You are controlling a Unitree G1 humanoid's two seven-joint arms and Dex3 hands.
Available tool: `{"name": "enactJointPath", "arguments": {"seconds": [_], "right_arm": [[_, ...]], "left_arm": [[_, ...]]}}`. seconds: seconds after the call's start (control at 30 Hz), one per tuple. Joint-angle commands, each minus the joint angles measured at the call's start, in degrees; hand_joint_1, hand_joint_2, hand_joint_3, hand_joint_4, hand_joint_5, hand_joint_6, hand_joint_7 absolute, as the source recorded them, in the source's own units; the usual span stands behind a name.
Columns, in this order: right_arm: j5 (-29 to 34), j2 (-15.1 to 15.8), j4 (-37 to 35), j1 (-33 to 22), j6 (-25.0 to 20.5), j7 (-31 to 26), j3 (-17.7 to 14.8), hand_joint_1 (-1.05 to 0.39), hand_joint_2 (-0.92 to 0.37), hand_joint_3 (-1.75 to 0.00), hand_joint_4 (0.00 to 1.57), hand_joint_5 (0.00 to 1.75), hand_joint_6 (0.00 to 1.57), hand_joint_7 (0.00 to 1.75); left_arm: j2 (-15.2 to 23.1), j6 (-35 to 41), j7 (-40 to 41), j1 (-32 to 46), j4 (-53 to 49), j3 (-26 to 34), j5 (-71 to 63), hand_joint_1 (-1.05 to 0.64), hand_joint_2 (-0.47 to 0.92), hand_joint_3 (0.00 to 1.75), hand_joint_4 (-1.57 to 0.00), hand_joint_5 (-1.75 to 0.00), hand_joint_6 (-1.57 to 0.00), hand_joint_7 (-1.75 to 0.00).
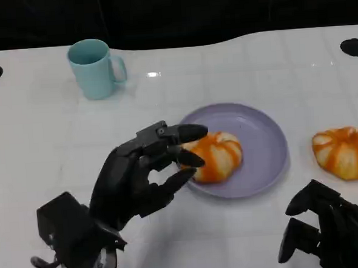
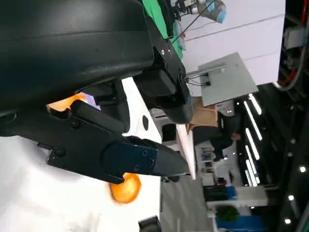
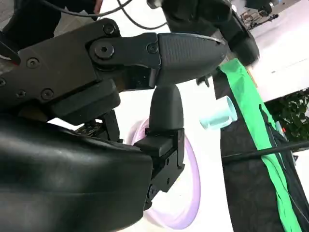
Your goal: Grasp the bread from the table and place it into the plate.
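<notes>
Bread lies in the purple plate, just at the fingertips of the left robot hand, whose fingers are apart and hold nothing. Right robot hand rests low with fingers curled, near a second bread on the tabletop.

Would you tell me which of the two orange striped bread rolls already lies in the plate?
The orange striped bread roll by the left hand lies in the lilac round plate; the other roll sits on the white table.

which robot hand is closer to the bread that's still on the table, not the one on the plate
Right. The right robot hand sits just below and a little left of the bread on the table. The left robot hand is far across, its fingertips at the bread on the plate.
</notes>
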State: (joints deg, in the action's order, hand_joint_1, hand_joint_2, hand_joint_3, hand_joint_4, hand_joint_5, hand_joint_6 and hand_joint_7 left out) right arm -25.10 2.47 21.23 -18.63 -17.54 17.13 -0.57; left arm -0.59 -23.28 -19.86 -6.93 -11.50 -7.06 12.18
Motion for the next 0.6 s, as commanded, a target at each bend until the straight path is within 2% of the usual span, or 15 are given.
{"name": "enactJointPath", "arguments": {"seconds": [0.03,0.23,0.27,0.3,0.37,0.6], "right_arm": [[0.1,0.5,0.1,-0.3,0.5,-0.1,-0.3,-0.52,-0.92,-0.46,0.59,1.75,0.36,1.66],[0.2,0.4,0.1,-0.3,0.5,0.0,-0.4,-0.52,-0.92,-0.46,0.59,1.75,0.36,1.66],[0.4,0.2,-0.3,0.0,0.6,-0.1,-0.1,-0.52,-0.92,-0.46,0.59,1.75,0.36,1.66],[0.6,0.0,-0.7,0.2,0.7,-0.2,0.1,-0.51,-0.92,-0.46,0.59,1.75,0.37,1.66],[0.6,-0.4,-1.3,0.4,1.0,-0.2,0.2,-0.51,-0.92,-0.47,0.59,1.75,0.38,1.67],[0.3,-0.9,-0.1,-0.3,0.3,-1.2,0.2,-0.52,-0.92,-0.44,0.6,1.75,0.39,1.65]], "left_arm": [[0.2,1.4,-0.6,0.9,2.0,1.0,0.8,-0.6,0.92,0.31,-0.5,-1.35,-0.54,-0.92],[0.0,1.9,-0.9,1.1,2.4,1.3,0.6,-0.6,0.92,0.31,-0.5,-1.35,-0.53,-0.94],[0.3,4.3,-2.8,3.8,4.7,2.3,5.2,-0.6,0.92,0.31,-0.5,-1.35,-0.53,-0.94],[0.5,6.2,-4.3,6.0,6.6,3.0,8.8,-0.61,0.92,0.31,-0.54,-1.54,-0.57,-1.13],[0.7,10.8,-6.0,10.5,10.0,4.2,14.6,-0.61,0.92,0.3,-0.57,-1.66,-0.59,-1.25],[0.1,14.7,-7.8,15.1,13.1,5.6,17.8,-0.63,0.92,0.28,-0.67,-1.74,-0.61,-1.41]]}}
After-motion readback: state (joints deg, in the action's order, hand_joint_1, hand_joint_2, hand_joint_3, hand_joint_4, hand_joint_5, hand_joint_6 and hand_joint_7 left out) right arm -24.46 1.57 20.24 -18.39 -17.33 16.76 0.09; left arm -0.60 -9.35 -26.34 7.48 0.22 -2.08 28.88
